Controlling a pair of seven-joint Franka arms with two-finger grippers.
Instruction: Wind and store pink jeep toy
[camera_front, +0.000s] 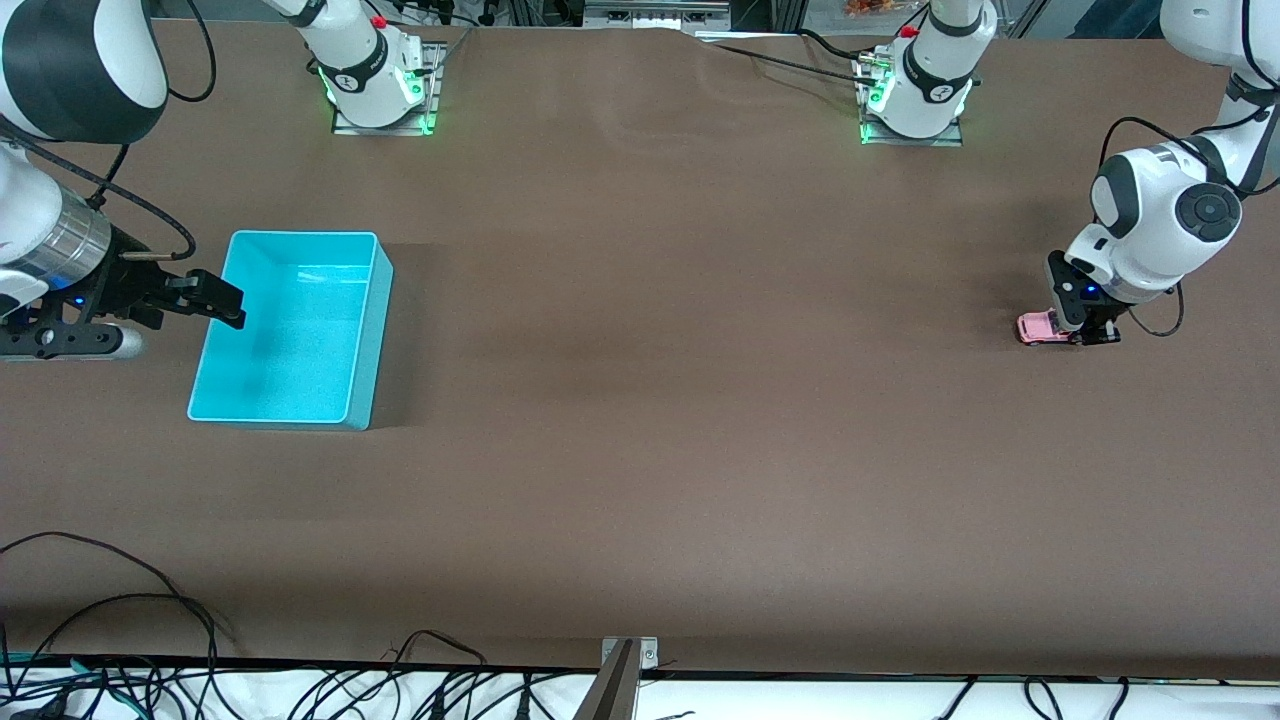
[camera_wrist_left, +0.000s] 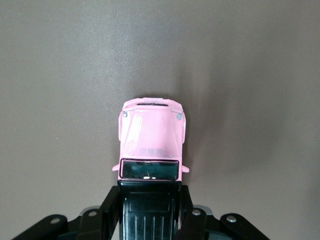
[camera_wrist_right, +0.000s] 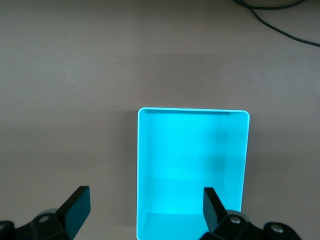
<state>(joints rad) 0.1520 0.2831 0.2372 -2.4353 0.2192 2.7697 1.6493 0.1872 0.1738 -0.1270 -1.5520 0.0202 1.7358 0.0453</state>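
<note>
Pink jeep toy, wheels on the bench, at right middle of the front frame, toward the left arm's end. Centre of the left wrist frame: pink bonnet pointing to the top of that frame, windscreen and black roof running down between the fingers.

Left hand down at bench level, closed around the jeep's rear half. Black fingers pressed against both sides of the roof section. Toy apparently not lifted; wheels look grounded, though contact itself hidden.

Step in hand, by judgement: grasp made, winding about to start or under way. Probably a pull-back motor, so next move likely calls for dragging the jeep backward along the bench with downward pressure kept on the wheels, grip square so the toy does not twist. After that, lift and carry across the whole bench to the bin, with wheels kept from spinning free on release.

Turquoise bin at left middle of the front frame, well apart from the jeep, toward the right arm's end. Empty inside, as far as visible.

Right hand waiting over the bin's rim, spread wide, holding nothing; both fingers at the bottom of the right wrist frame.

Count: one jeep, one bin, two arms, two hands. Loose cables along the bottom edge of the front frame.
</note>
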